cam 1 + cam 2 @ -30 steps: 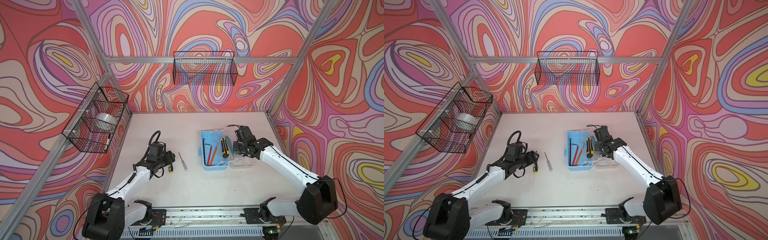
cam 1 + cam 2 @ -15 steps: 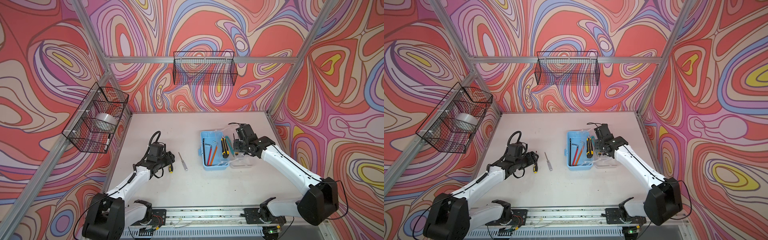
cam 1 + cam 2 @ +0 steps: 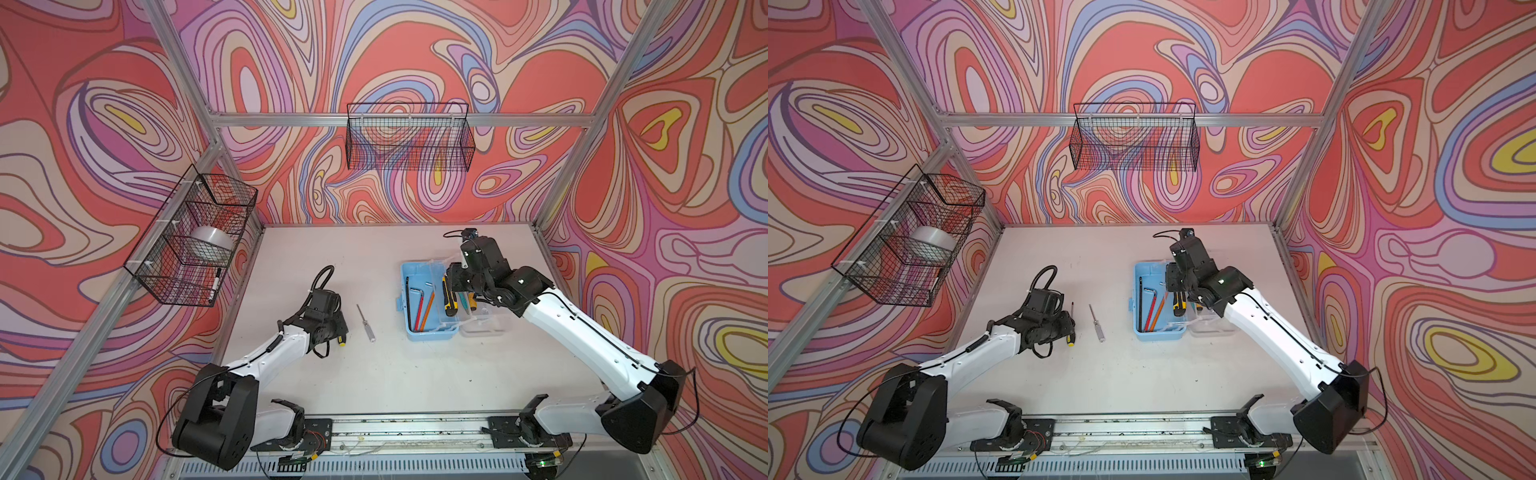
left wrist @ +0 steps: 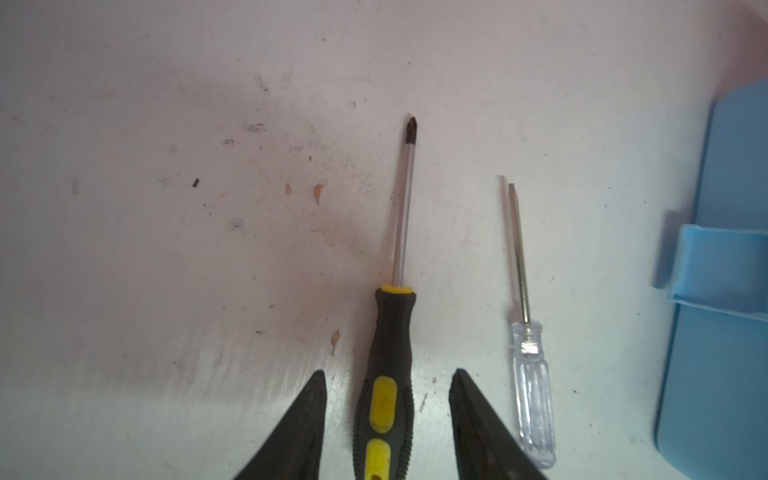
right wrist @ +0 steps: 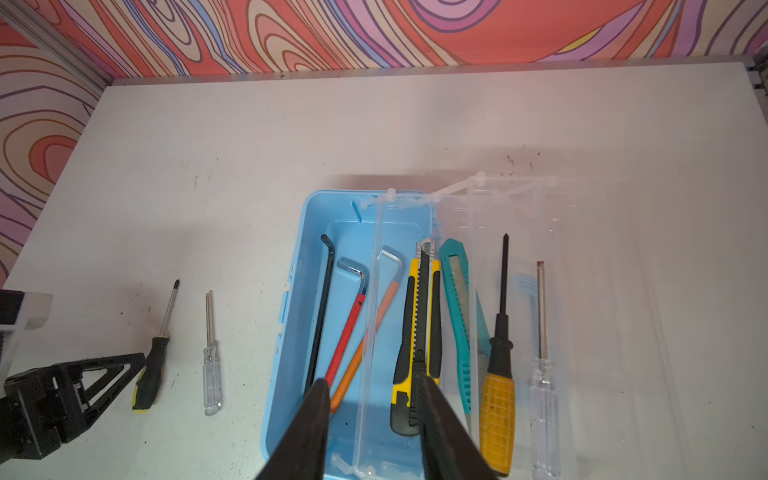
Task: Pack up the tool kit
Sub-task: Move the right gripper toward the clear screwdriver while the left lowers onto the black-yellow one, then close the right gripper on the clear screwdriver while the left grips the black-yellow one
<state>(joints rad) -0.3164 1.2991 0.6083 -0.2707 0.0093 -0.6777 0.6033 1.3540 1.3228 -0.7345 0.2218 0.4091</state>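
left wrist view: we are straddling the ribbed black-yellow screwdriver (image 4: 392, 324) on the scuffed table (image 4: 166, 249), left gripper (image 4: 387, 371) apart; right gripper (image 5: 372, 378) is hovering apart over the glossy rectangular light-blue box (image 5: 291, 353).

Left arm (image 3: 270, 353) and right arm (image 3: 582, 332): glossy white shells, black joints, bulky black shoulders near the silver rail (image 3: 407, 426), thin black cables (image 3: 322, 276), tapered black fingers (image 4: 299, 424).
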